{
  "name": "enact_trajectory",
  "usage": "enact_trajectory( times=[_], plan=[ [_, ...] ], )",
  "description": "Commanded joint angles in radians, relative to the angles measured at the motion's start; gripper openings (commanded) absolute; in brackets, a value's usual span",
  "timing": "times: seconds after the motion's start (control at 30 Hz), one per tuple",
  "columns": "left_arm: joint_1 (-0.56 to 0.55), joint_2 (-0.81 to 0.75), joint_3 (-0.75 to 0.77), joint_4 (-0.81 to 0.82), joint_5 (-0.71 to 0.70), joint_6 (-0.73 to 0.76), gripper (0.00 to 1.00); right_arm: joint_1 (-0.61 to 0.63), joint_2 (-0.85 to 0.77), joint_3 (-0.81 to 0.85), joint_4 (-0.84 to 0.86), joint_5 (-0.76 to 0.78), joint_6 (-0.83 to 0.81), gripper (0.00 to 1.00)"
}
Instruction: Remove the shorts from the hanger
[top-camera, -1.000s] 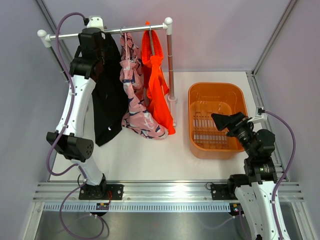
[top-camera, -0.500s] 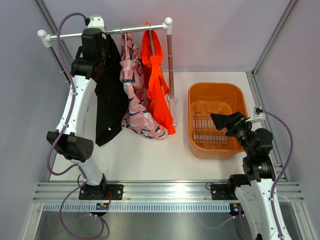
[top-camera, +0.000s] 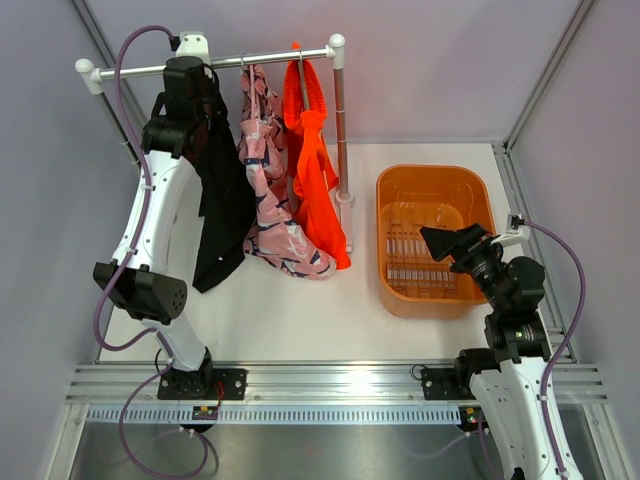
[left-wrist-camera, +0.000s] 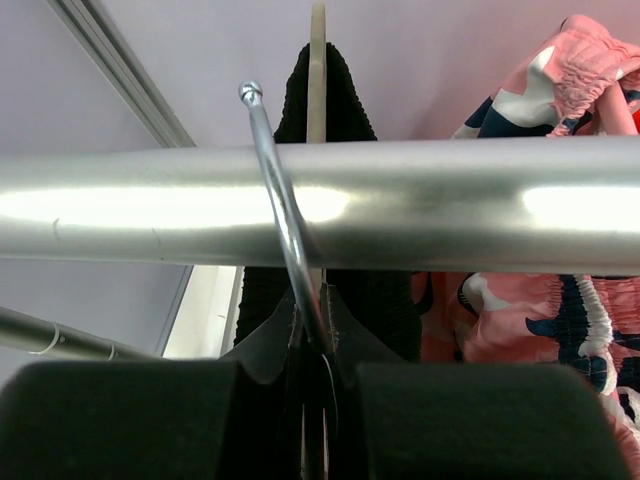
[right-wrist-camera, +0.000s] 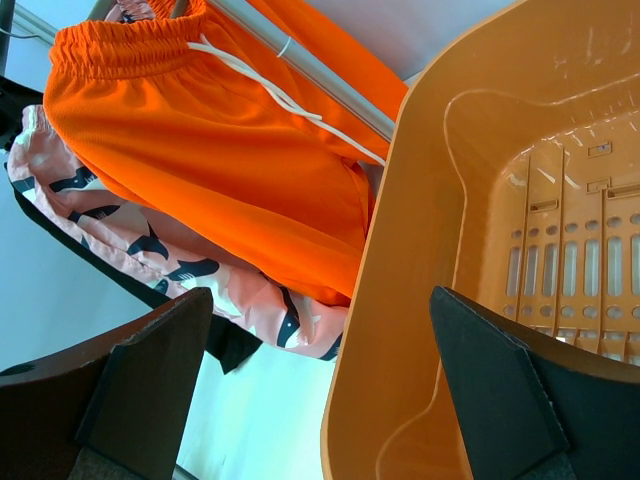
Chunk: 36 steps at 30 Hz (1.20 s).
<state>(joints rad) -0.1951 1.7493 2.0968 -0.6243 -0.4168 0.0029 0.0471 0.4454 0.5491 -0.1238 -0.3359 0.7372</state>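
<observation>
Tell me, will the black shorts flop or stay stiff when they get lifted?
Probably floppy: the black shorts hang in long limp folds below the rail. Likely light, since one thin wire hanger hook carries them. They may swing, dangling freely from the top.

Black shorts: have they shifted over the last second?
Yes, slightly. The black shorts have narrowed, their left edge swinging right toward the pink shorts, which stayed put.
</observation>
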Motion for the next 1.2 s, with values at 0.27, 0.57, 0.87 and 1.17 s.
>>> enact_trajectory(
  times=[0.27, 0.57, 0.87, 1.17],
  plan=[
    [0.003, -0.04, 0.038, 0.037, 0.006, 0.002, 0.0, -0.004, 0.001, 0.006, 0.035, -0.02, -0.028, 1.0],
    [-0.013, -0.08, 0.098, 0.008, 0.038, 0.002, 0.0, -0.004, 0.007, 0.011, 0.032, -0.026, -0.042, 0.99],
    [-0.036, -0.094, 0.123, -0.014, 0.023, 0.009, 0.0, -0.004, 0.006, 0.009, 0.03, -0.032, -0.052, 0.99],
    [-0.061, -0.106, 0.112, -0.061, -0.017, 0.003, 0.0, -0.004, 0.01, 0.015, 0.032, -0.04, -0.064, 0.99]
  ],
)
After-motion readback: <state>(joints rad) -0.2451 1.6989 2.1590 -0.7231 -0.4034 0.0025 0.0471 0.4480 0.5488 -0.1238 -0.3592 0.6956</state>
